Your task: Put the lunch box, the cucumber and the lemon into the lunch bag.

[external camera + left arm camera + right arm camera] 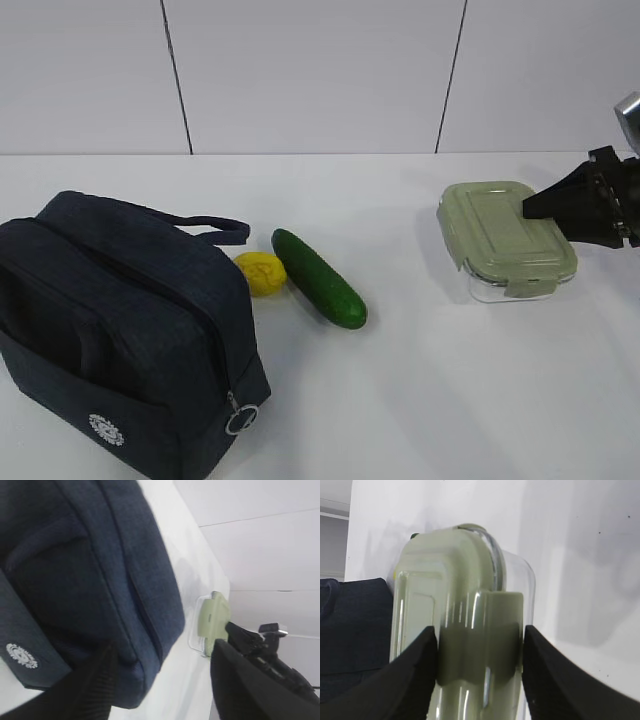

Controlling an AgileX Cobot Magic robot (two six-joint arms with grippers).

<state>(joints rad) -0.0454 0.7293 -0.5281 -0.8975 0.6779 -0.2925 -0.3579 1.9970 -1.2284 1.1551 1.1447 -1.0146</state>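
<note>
1. On the white counter [420, 400], at the left, sits the lunch bag [120, 330], its zipper open along the top and a metal ring pull hanging at the near corner.
2. Just right of the bag lies the lemon [260, 274], touching the cucumber [318, 278], which lies at a slant.
3. Well apart to the right stands the lunch box [505, 240], lid clipped on.
4. The right end effector [480, 650] has its two fingers set on either side of the lunch box's end clip, pressed against it as far as the wrist view shows; the box rests on the counter.
5. The left end effector [165, 680] hovers spread beside the bag, holding nothing.
</note>
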